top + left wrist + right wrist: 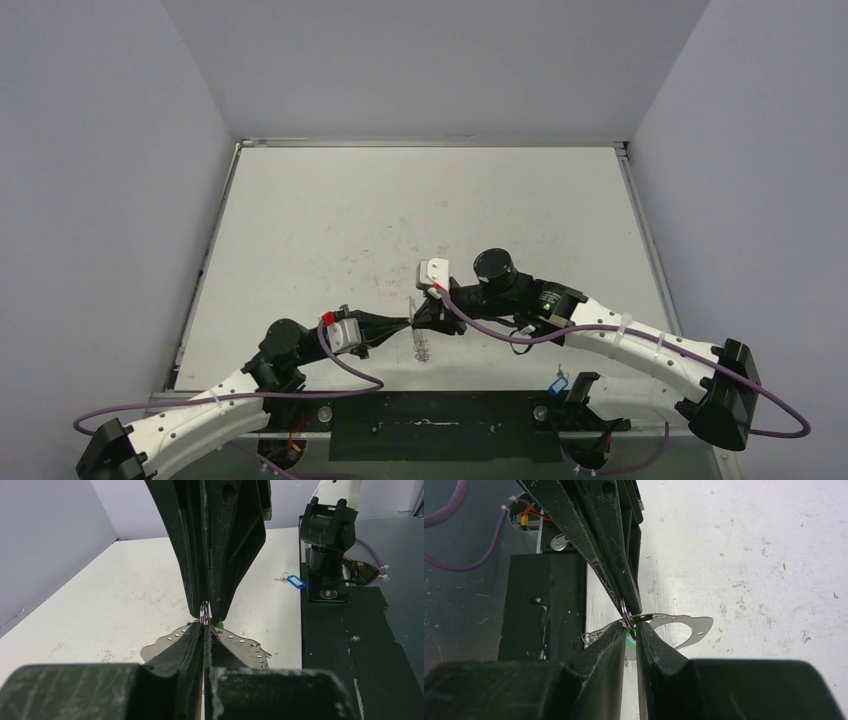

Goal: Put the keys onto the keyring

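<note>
In the middle of the overhead view, the left gripper [204, 632] is clenched on the rim of the keyring [240, 642], a thin, light band (probably springy, and apt to twist if pinched off-edge). Tip to tip with it, the right gripper [631, 635] pinches a small silver ring [219, 624]. The blue key [298, 582] lies lower right, beside the right arm's base; its plastic tag looks the surest hold.
</note>
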